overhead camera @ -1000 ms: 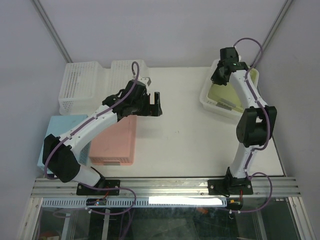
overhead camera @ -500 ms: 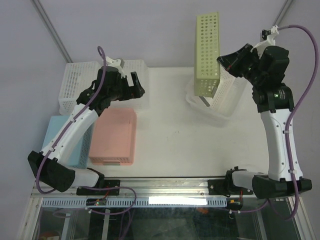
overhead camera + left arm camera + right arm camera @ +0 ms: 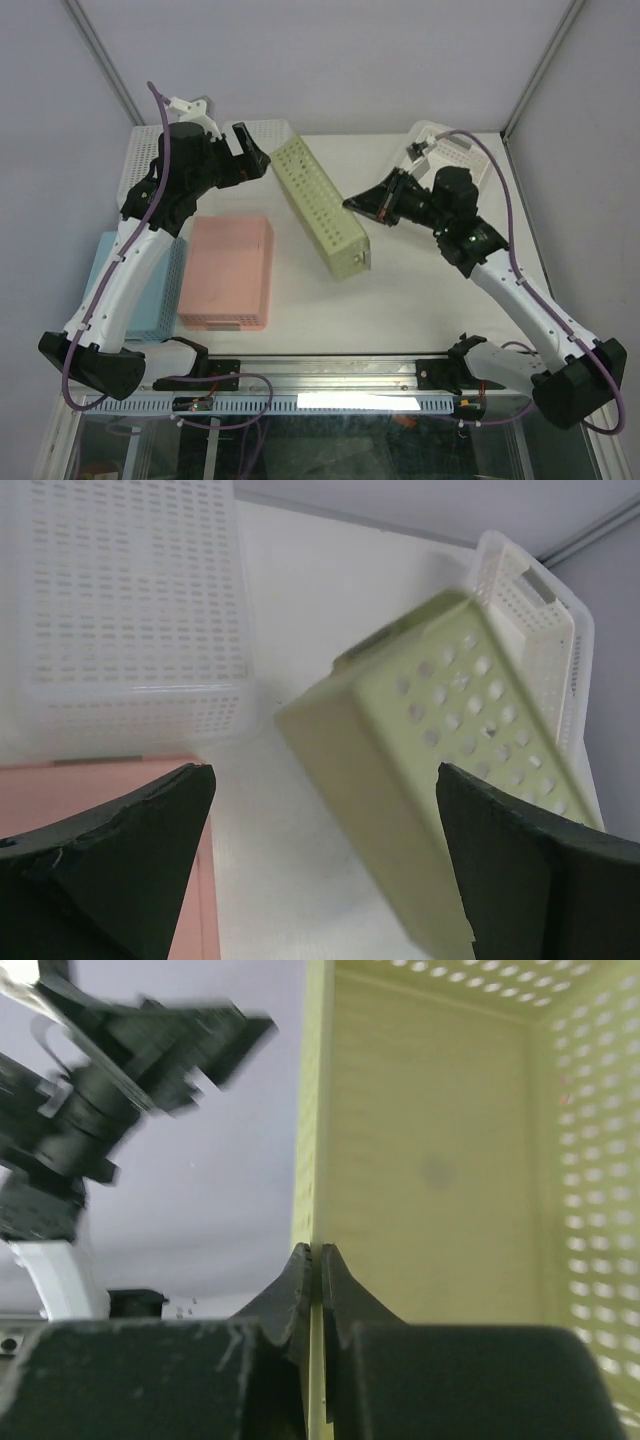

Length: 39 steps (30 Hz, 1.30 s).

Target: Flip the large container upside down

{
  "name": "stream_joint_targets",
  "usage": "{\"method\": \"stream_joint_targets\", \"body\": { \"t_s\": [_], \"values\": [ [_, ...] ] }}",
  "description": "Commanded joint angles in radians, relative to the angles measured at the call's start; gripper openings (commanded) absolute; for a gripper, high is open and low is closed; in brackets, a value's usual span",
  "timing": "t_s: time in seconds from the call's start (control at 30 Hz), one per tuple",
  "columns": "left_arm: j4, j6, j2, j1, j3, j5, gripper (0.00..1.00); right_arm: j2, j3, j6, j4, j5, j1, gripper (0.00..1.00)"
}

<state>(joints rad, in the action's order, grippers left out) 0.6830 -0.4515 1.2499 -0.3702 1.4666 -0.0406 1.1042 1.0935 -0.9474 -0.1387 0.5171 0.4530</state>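
green perforated container (image 3: 318, 210) maybe airborne, right gripper (image 3: 351, 203) clamped on rim, left gripper (image 3: 255, 158) apart

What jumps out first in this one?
The yellow-green perforated container stands out, held slantwise over the middle of the table, with the right gripper shut on the rim of one side wall. Next comes the left gripper, wide open and empty just beyond the container's far end, near a white mesh basket at the back left. A pink tub sits at the near left.
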Motion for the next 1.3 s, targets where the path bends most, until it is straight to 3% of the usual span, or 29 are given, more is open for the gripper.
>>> {"method": "stream_joint_targets", "body": {
  "t_s": [0.0, 0.13, 0.2, 0.5, 0.83, 1.1, 1.2, 1.27],
  "values": [
    [0.006, -0.003, -0.048, 0.017, 0.06, -0.077, 0.99, -0.102, -0.236, -0.234, 0.383, -0.009, 0.074, 0.0],
    [0.01, -0.01, -0.05, 0.017, 0.066, -0.068, 0.99, -0.176, -0.524, -0.469, 0.735, -0.085, 0.095, 0.0],
    [0.01, -0.016, -0.044, 0.017, 0.066, -0.056, 0.99, -0.229, -0.599, -0.506, 0.751, -0.134, 0.098, 0.0],
    [-0.014, -0.04, -0.008, 0.017, 0.053, -0.001, 0.99, -0.493, -0.754, -0.567, 0.416, -0.288, 0.106, 0.0],
    [-0.038, -0.058, 0.011, 0.016, 0.032, 0.033, 0.99, -0.703, -0.959, -0.748, 0.171, -0.397, 0.114, 0.0],
    [-0.05, -0.067, 0.022, 0.017, 0.01, 0.049, 0.99, -0.629, -0.868, -0.649, -0.071, -0.404, 0.116, 0.0],
    [-0.056, -0.07, 0.027, 0.017, 0.002, 0.064, 0.99, -0.532, -0.783, -0.542, -0.172, -0.398, 0.119, 0.11],
    [-0.059, -0.071, 0.03, 0.017, -0.003, 0.076, 0.99, -0.471, -0.728, -0.473, -0.232, -0.409, 0.123, 0.23]
  ]
}}
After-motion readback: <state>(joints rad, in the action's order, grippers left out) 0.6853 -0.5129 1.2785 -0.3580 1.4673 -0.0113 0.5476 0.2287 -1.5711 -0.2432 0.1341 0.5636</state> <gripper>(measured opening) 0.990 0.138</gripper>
